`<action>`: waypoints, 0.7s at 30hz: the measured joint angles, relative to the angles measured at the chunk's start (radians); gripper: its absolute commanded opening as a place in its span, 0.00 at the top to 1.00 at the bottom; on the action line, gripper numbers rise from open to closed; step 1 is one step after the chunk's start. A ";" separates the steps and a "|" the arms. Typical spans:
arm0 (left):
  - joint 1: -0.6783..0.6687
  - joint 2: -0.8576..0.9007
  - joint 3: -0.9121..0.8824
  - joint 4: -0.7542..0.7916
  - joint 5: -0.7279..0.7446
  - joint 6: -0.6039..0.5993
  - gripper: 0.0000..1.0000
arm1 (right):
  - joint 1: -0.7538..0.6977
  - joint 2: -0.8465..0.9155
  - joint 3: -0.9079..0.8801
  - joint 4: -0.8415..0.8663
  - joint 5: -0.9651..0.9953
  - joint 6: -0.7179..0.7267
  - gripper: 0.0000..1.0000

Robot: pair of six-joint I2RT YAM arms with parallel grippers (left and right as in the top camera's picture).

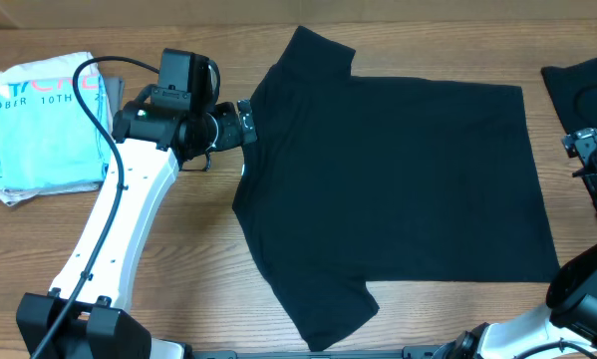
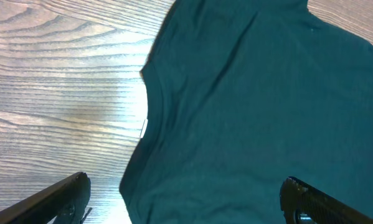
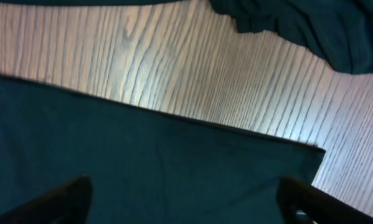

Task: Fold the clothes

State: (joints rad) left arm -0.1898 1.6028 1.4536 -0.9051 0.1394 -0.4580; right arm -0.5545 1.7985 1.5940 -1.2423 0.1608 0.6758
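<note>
Overhead: black T-shirt [image 1: 398, 189] lies flat, light and limp (likely slides easily). Left gripper [image 1: 246, 122] and right gripper [image 3: 186, 205] both spread wide, empty; pinch left-side shoulder edge with the left.

Looks like a robotics lab bench to me. It's a wood-grain table [image 1: 198, 284] with two robot arms based at its near edge, a white left arm [image 1: 119, 219] and a right arm [image 1: 587, 284], plus a loose black cable [image 1: 107, 150] draped along the left one. On top there's only laundry: a black shirt [image 1: 398, 170] spread flat, a folded blue shirt [image 1: 44, 120] and another dark cloth at the right edge. The rest of the room is out of frame.
</note>
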 measured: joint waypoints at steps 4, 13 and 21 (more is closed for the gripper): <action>0.000 0.000 -0.001 0.056 0.003 0.000 0.00 | 0.000 0.000 0.000 0.000 -0.001 -0.007 0.00; -0.014 0.003 -0.002 0.214 0.053 0.024 0.96 | 0.000 0.000 0.000 0.000 -0.005 -0.011 0.00; -0.089 0.109 0.074 0.313 0.074 0.045 0.96 | 0.000 0.000 0.000 0.000 -0.005 -0.014 0.00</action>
State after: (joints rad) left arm -0.2790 1.7119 1.5280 -0.5919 0.2134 -0.4129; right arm -0.5549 1.7985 1.5940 -1.2423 0.1562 0.6613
